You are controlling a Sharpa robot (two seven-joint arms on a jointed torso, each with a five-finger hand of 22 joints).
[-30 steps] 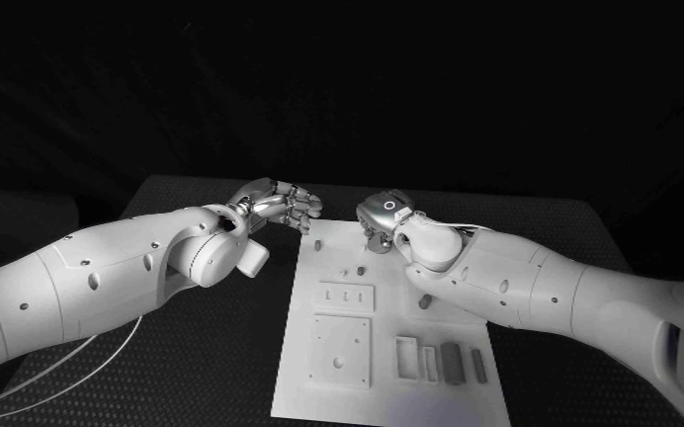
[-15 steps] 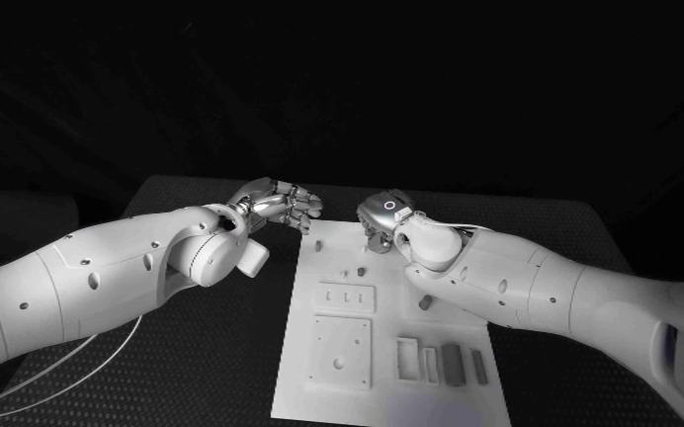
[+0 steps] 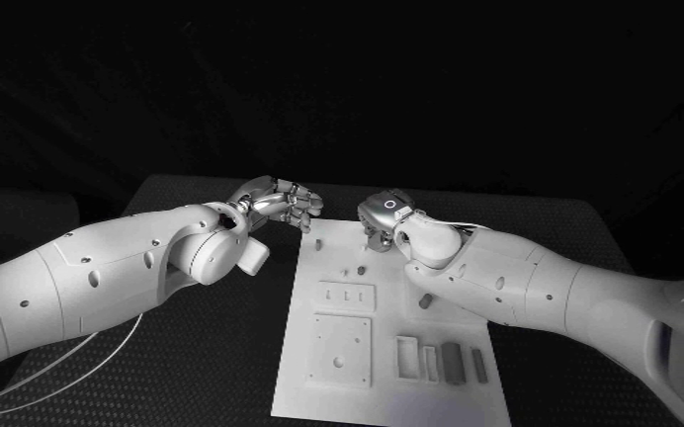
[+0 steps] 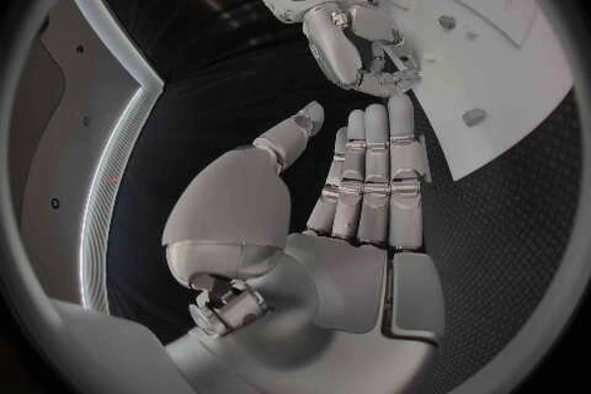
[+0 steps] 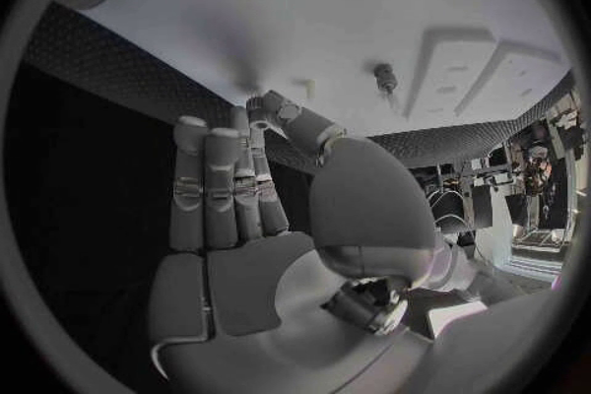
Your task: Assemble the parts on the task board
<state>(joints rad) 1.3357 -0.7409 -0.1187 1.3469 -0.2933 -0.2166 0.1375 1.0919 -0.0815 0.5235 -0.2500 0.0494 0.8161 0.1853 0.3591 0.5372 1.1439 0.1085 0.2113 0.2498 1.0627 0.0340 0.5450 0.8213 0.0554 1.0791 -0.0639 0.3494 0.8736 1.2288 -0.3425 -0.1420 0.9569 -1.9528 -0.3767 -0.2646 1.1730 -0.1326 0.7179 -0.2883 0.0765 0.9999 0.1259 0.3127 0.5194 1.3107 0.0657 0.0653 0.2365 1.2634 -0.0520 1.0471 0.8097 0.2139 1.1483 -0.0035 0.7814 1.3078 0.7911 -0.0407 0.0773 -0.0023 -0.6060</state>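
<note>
Fingers of the left hand [image 4: 358, 217] lie straight and side by side with the thumb apart, holding nothing, just off the far left corner of the task board [image 3: 374, 368]. Over the board's far edge, the right hand [image 5: 246, 217] has its thumb bent in to meet its fingertips and is likewise empty. Small parts [image 3: 425, 301] lie on the white board; two long dark ones [image 3: 452, 363] rest near its right edge.
</note>
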